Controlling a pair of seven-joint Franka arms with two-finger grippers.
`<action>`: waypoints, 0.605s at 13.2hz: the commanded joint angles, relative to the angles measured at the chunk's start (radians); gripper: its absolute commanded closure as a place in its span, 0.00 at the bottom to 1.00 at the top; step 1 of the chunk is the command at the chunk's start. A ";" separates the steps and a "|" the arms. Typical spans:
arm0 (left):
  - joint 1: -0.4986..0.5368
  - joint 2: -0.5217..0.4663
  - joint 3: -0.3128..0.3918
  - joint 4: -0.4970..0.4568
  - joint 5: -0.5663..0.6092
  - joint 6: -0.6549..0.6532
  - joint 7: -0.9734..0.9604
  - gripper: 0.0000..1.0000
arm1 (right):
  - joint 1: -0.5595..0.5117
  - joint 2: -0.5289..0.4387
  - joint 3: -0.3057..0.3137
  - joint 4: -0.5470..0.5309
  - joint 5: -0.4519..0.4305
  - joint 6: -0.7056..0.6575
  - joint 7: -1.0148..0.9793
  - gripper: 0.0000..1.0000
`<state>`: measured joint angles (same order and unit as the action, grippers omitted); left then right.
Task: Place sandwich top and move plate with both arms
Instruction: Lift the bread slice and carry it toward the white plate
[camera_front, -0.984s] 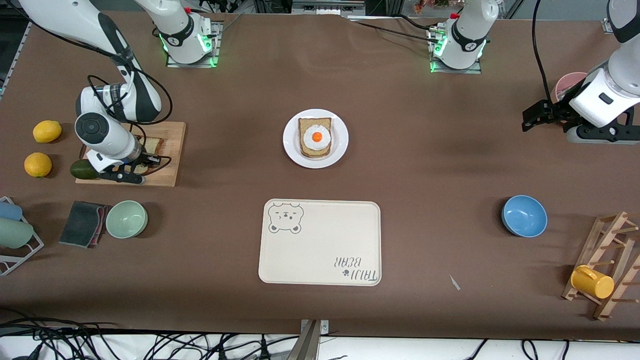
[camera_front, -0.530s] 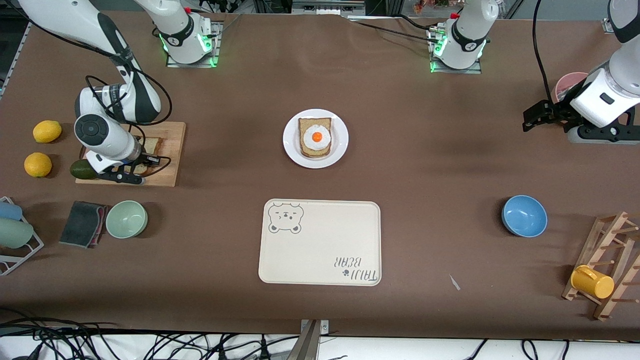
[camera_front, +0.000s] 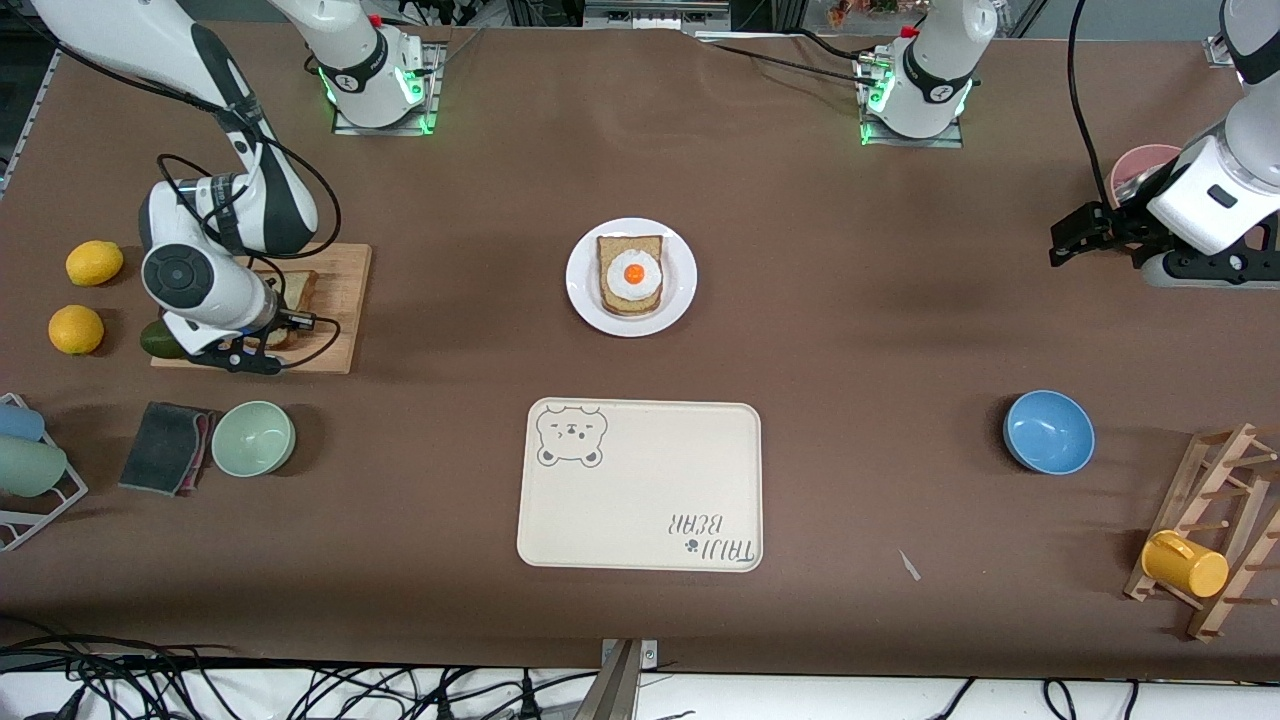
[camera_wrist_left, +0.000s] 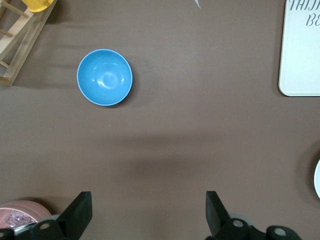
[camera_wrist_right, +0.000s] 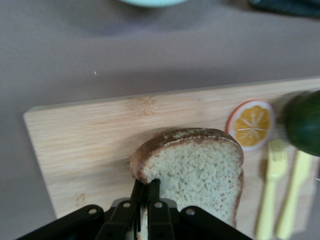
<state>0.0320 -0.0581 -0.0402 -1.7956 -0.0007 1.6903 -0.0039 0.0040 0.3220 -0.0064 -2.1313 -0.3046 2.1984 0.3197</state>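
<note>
The sandwich top (camera_wrist_right: 197, 167), a brown wholegrain slice, is on the wooden cutting board (camera_wrist_right: 85, 135) at the right arm's end of the table. My right gripper (camera_wrist_right: 146, 184) is shut on the slice's crust edge. The front view shows the sandwich top (camera_front: 299, 289) partly hidden under the right gripper (camera_front: 262, 342). The white plate (camera_front: 683, 285) sits mid-table with an egg-topped bread slice (camera_front: 631, 276) on it. My left gripper (camera_front: 1058, 240) hangs open over bare table at the left arm's end. The left wrist view shows the left gripper (camera_wrist_left: 148, 215) holding nothing.
A cream bear-print tray (camera_front: 640, 510) lies nearer the camera than the plate. The board also carries an orange slice (camera_wrist_right: 250, 125), an avocado (camera_wrist_right: 302, 122) and yellow toy cutlery (camera_wrist_right: 270, 200). Two lemons (camera_front: 85, 295), a green bowl (camera_front: 253, 438), a blue bowl (camera_front: 1048, 432) and a pink bowl (camera_front: 1135, 165) are about.
My right gripper has finished closing on the slice's edge and risen slightly. The left arm has barely moved.
</note>
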 joint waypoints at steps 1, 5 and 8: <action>0.005 -0.005 -0.007 0.018 0.022 -0.009 0.005 0.00 | 0.062 0.026 0.003 0.144 0.013 -0.181 0.027 1.00; 0.005 -0.003 -0.006 0.019 0.022 -0.009 0.005 0.00 | 0.157 0.037 0.003 0.275 0.142 -0.310 0.022 1.00; 0.005 -0.003 -0.004 0.019 0.022 -0.009 0.007 0.00 | 0.255 0.063 0.008 0.376 0.252 -0.423 0.068 1.00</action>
<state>0.0323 -0.0583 -0.0406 -1.7891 -0.0007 1.6900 -0.0039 0.2025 0.3376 0.0022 -1.8529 -0.1042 1.8635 0.3556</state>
